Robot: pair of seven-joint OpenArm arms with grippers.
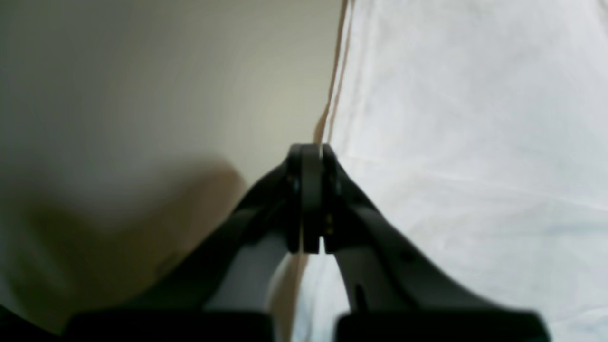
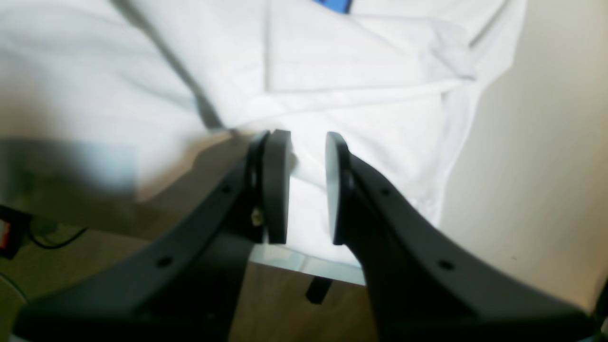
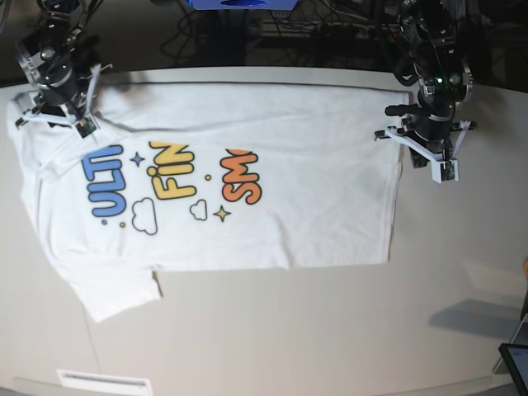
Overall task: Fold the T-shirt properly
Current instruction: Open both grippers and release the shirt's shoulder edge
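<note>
Lying print side up, far side folded over part of the lettering, across the upper left and middle of the pale table (image 3: 330, 330): the T-shirt (image 3: 313, 206), white, with blue, yellow and orange lettering turned sideways in the base view, small clouds and stars below it. One short sleeve (image 3: 115, 293) lying out toward the near edge at the left; the hem running straight down the right side. Parked at that hem's upper corner: the left gripper (image 1: 311, 152), fingers pressed together, with nothing between the pads. White fabric filling the right half of that view, bare table the left half. Hanging over the shirt's far left corner near the other sleeve: the right gripper (image 2: 308, 187), fingers apart with a clear gap, rumpled white cloth visible between and beyond them, nothing clamped. A sliver of blue print at the top of that wrist view.
</note>
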